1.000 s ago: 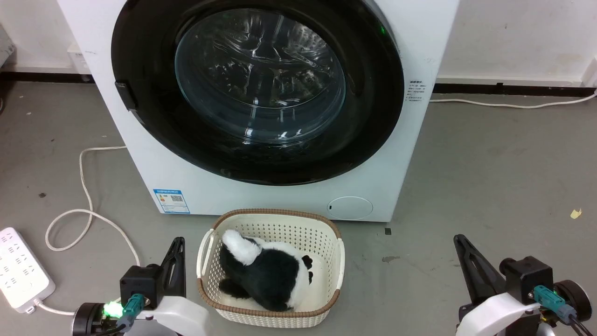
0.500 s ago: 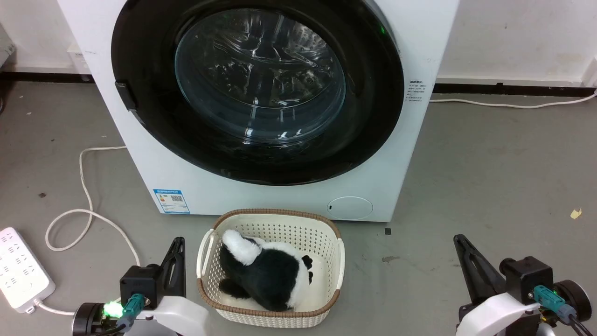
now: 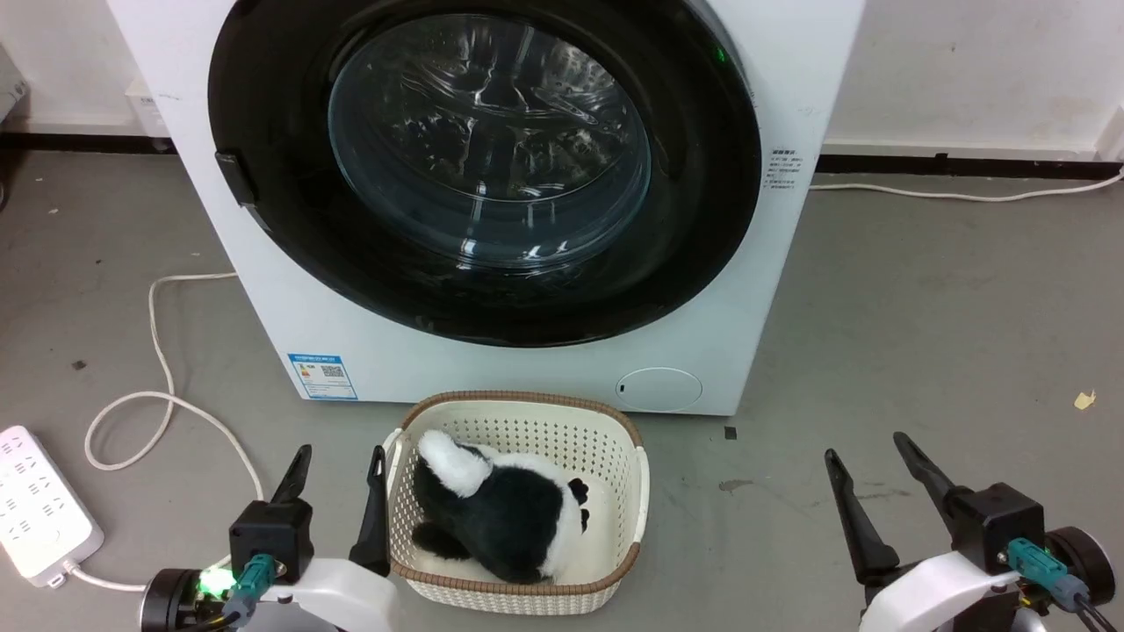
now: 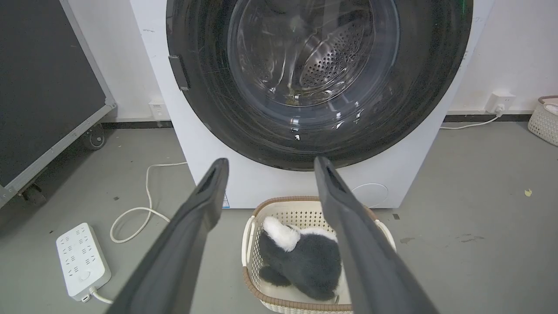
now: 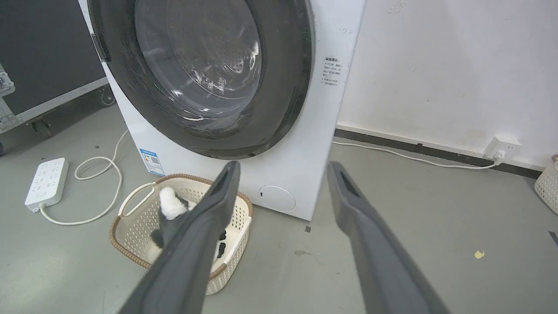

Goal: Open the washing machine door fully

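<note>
The white washing machine point(image 3: 527, 369) stands ahead on the floor. Its big round black door point(image 3: 694, 254) lies flat against the front, with the clear glass bowl point(image 3: 488, 140) at its centre and a small black handle tab point(image 3: 232, 178) on its left edge. My left gripper point(image 3: 341, 463) is open at the lower left, low and well short of the door. My right gripper point(image 3: 869, 449) is open at the lower right, beside the machine's right corner. The door point(image 4: 436, 87) and the steel drum behind the glass point(image 4: 333, 61) show between my left fingers point(image 4: 209, 192). The door point(image 5: 283, 87) also rises above my right fingers point(image 5: 226, 183).
A cream basket point(image 3: 615, 439) holding a black-and-white plush toy point(image 3: 505, 509) sits on the floor just before the machine, between my grippers. A white power strip point(image 3: 35, 505) and looped cable point(image 3: 158, 351) lie at the left. A dark wheeled case point(image 4: 43, 87) stands left of the machine.
Both grippers have gone from shut to open, their fingers now spread apart. The arms stay low in the same places, and the door has not moved.
</note>
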Robot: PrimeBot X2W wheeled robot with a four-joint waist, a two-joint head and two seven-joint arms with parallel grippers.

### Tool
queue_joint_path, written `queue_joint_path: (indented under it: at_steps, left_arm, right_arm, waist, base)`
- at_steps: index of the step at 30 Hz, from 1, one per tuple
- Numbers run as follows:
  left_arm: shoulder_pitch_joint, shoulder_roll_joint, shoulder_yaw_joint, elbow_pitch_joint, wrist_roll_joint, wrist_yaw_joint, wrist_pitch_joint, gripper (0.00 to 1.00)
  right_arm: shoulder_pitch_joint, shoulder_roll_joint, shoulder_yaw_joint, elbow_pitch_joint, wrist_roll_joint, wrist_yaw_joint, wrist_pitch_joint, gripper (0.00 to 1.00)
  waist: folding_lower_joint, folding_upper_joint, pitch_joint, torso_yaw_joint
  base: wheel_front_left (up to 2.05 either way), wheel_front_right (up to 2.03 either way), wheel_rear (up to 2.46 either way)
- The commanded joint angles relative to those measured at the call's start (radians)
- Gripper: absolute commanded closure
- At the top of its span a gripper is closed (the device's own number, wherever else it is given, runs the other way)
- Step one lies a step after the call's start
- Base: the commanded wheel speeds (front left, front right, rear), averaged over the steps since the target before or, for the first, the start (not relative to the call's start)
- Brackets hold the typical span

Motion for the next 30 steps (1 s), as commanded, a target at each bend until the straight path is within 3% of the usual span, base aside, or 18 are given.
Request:
queue_joint_path:
  at_steps: [1, 9, 30]
  left_arm:
    - [0.001, 0.000, -0.003, -0.003, -0.006, 0.007, -0.009, 0.00]
    - [-0.007, 0.000, -0.015, -0.010, -0.014, 0.016, -0.025, 0.00]
    - [-0.054, 0.000, -0.057, -0.046, -0.039, 0.047, -0.069, 0.00]
  right_arm:
    - [0.001, 0.000, -0.004, 0.000, 0.009, 0.000, -0.010, 0.00]
    - [-0.010, -0.003, -0.001, -0.006, 0.007, 0.000, -0.027, 0.00]
    - [-0.163, -0.103, 0.016, -0.022, 0.042, 0.000, -0.041, 0.00]
  waist:
    - [0.0000, 0.0000, 0.002, 0.000]
    - [0.0000, 0.0000, 0.023, 0.006]
    - [0.0000, 0.0000, 0.125, 0.043]
  base:
    - [0.00, 0.00, 0.00]
    - [0.00, 0.00, 0.00]
    - [0.00, 0.00, 0.00]
